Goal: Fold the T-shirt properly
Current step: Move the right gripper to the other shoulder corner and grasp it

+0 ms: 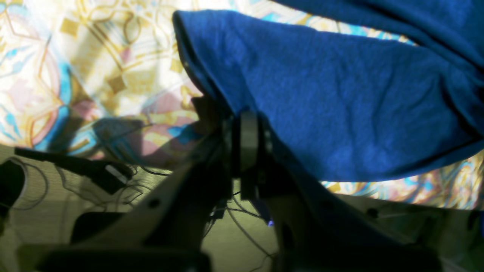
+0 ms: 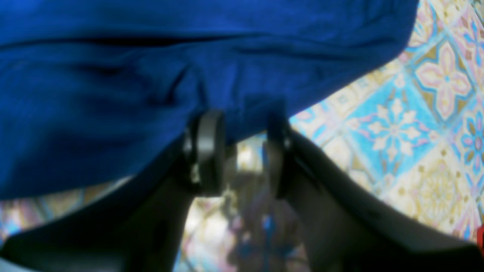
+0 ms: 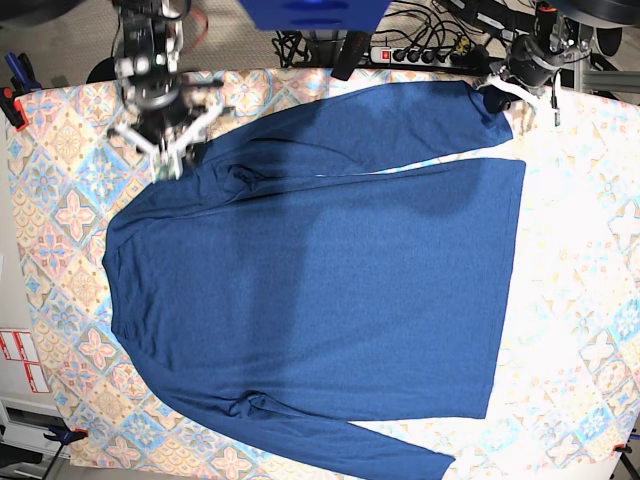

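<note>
Knit fabric like this will likely handle as soft, light and floppy: it should drape and sag from any pinch point, wrinkle easily, and drag on the cloth under it instead of sliding clean. The T-shirt [image 3: 310, 300], a plain navy long-sleeved one, lies spread flat across the middle of the base view on a patterned tablecloth [image 3: 60, 220], its hem toward the right of the frame and its shoulders toward the left. One sleeve runs along the top of the frame to the upper right, the other along the bottom edge.

Best holds, I judge, are seams and edges: cuffs, shoulder points and hem corners, where doubled cloth gives the pads something to bite.

The left gripper [image 1: 247, 141] sits at the upper right of the base view, pads pressed together on the edge of the upper sleeve near its cuff. The right gripper [image 2: 242, 151], at the upper left of the base view by the shoulder, has its pads parted with tablecloth showing between them; cloth lies just above and beside them, and nothing is visibly caught.

Beyond the table's top edge lie a power strip [image 3: 420, 55] and loose cables [image 3: 300, 45], close to the left gripper; a carried sleeve could snag there. Red clamps [image 3: 12, 103] pin the tablecloth at the left edge.
</note>
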